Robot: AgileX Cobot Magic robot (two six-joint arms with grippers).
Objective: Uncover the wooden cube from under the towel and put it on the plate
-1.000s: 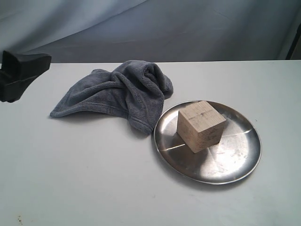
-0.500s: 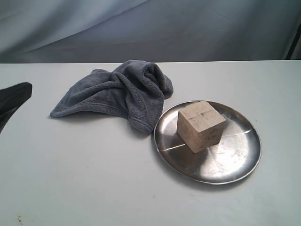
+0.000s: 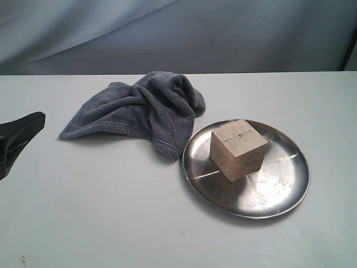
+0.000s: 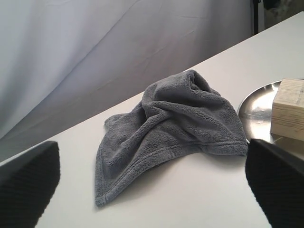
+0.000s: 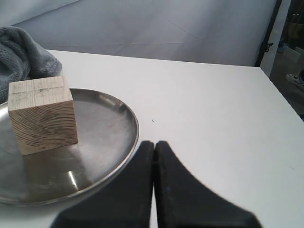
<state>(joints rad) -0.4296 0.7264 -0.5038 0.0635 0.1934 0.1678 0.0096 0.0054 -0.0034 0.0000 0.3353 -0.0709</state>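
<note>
cube (image 3: pixel 237 148): uncovered, flat on the plate (image 3: pixel 279 192), on the towel-side half, apart from the rim; one upright edge turned to the exterior camera.
plate: on the table (image 3: pixel 111 218), steel, nothing else on it.
towel (image 3: pixel 142 109): bunched in a heap on the table, lower fold just beside the plate rim; contact with the rim cannot be told. Covers nothing of the cube.
left gripper (image 4: pixel 152 156): fingers wide apart, nothing between them; raised at the left edge of the exterior view, aimed at the towel.
right gripper (image 5: pixel 154 143): fingers pressed together, holding nothing; out of the exterior view, just outside the plate rim per its wrist view.
key relation: cube ahead of the right gripper, across the near rim, off toward the towel side. Right arm nearer by far; left gripper well apart, with the towel between it and the cube.
long axis: none, equal sides; end-grain face toward the right wrist camera.
stage: judged done, cube resting on the plate with neither gripper touching it.
next move: probably just a retreat; for any regrasp, right fingers to spread first.
risk: low; a closed right gripper moving forward could nudge the rim.
</note>
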